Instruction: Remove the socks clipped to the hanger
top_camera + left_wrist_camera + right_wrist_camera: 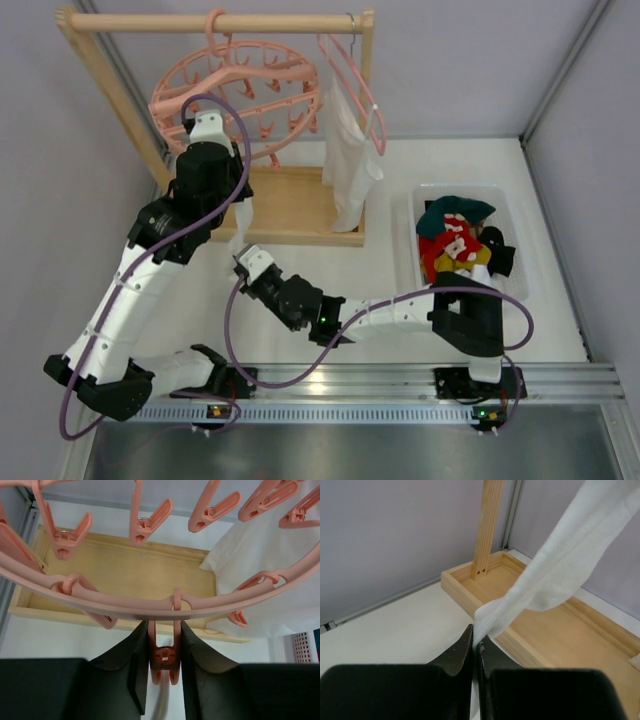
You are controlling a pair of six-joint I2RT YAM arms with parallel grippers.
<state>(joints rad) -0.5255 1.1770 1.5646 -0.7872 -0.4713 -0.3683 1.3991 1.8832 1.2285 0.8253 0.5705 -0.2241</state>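
The white sock (555, 575), limp, light and likely stretchy, hangs from the hanger (115, 607) near the table's far left corner, with the right gripper (476, 647) pinched shut on its lower end, a sensible hold, while the left gripper (162, 665) squeezes a peg (164, 652).

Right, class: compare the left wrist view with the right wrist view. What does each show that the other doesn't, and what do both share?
Only the left wrist view: the pink ring with its hanging pegs, and the left tool closed around one peg under the ring.
Only the right wrist view: the right tool pinching the end of a white sock that stretches up out of view, and the rack's upright post.
Both: the rack's wooden base and the white table.
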